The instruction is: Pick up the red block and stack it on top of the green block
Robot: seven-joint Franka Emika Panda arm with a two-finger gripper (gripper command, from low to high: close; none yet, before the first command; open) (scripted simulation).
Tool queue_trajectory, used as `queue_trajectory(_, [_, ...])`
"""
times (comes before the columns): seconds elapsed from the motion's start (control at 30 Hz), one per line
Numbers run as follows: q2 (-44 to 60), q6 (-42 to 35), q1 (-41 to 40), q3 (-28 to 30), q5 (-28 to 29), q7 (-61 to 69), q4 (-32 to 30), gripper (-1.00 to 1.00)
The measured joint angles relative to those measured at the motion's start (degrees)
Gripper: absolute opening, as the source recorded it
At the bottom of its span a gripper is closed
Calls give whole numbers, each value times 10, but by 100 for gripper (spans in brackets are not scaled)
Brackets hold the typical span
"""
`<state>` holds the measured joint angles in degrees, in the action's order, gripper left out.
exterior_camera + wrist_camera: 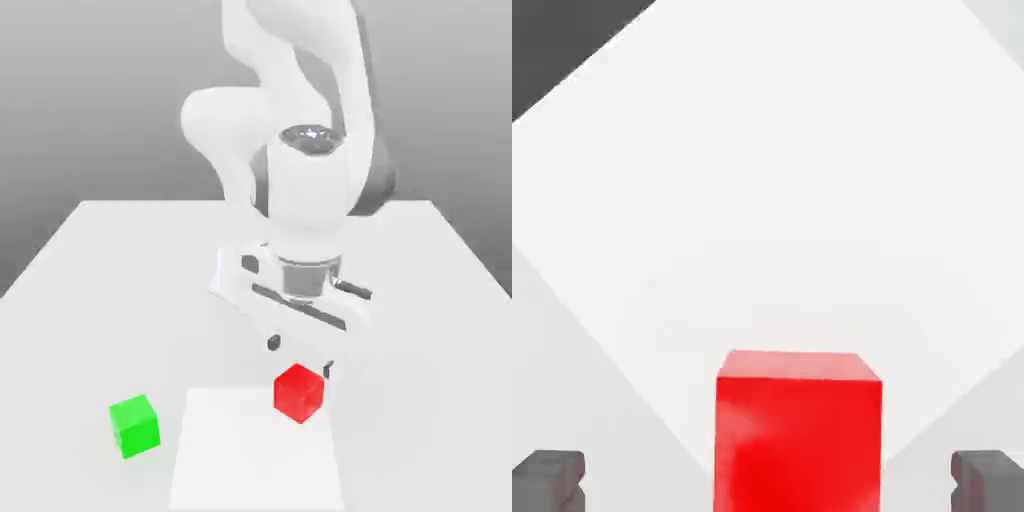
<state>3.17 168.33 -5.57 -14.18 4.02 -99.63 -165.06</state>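
The red block (299, 392) sits on the white table (100, 280), near the front and slightly toward the exterior view's right. My gripper (300, 357) hangs just above it, open, with one finger on each side of the cube's line. In the hand view the red block (799, 430) lies between the two dark fingertips (550, 480), with clear gaps on both sides and nothing touching it. The green block (135, 425) rests on the table toward the exterior view's left of the red one, well apart from it and from the gripper.
A lighter square patch (260, 450) marks the table surface under and in front of the red block. The robot's white arm (300, 150) rises behind the blocks. In the hand view a dark area (562, 40) lies past the table's edge.
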Motion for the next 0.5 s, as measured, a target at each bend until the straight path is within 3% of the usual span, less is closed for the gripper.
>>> queue_trajectory(0.1, [64,53,56,70,62,-47,9,0])
queue_trajectory(0.13, [77,64,69,86,71,-54,11,-100])
queue_trajectory(0.37, [77,65,70,86,72,-55,11,-100])
queue_trajectory(0.5, [7,7,52,47,-5,1,-1,-100])
